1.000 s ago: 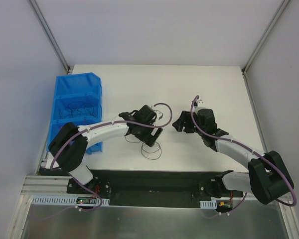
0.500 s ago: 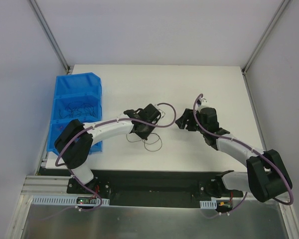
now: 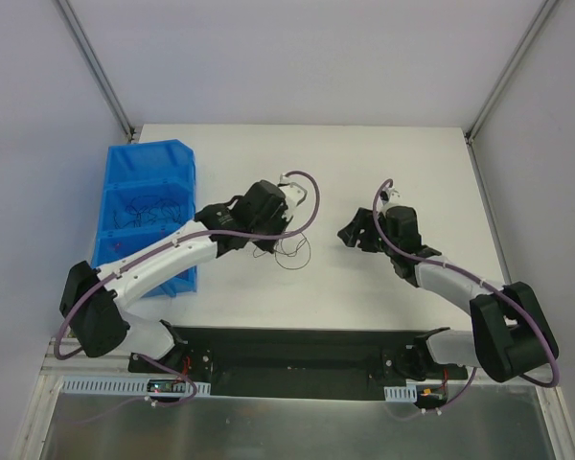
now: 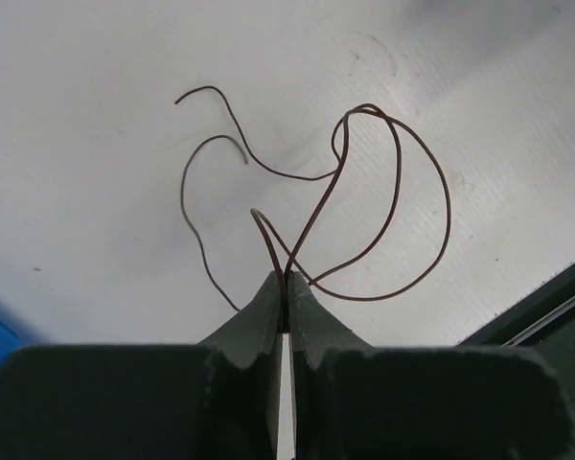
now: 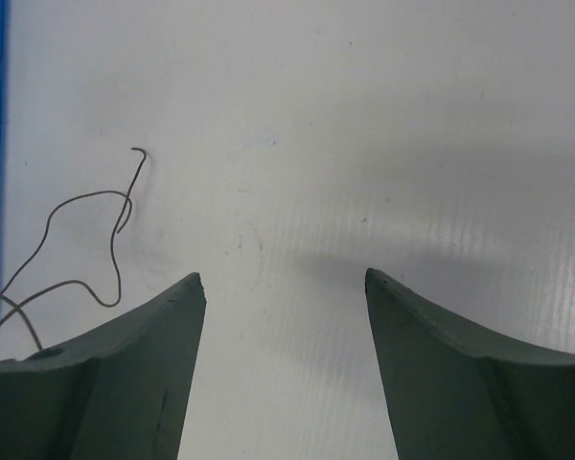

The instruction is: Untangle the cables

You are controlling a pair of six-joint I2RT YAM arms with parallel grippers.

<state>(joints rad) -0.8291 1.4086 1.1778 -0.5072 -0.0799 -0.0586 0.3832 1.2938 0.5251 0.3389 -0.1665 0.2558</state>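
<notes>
1. The left jaws are pinching the thin reddish cables (image 4: 337, 174), which are looping over the white table (image 3: 393, 163).
2. The right jaws are gaping wide, empty, at the cables' 3 o'clock.

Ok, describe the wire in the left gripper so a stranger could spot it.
On the white table, look right of the blue bin for the left gripper. Pinched in its shut tips is a thin reddish-brown wire, looping over the tabletop, unlike the dark tangle inside the bin.
</notes>
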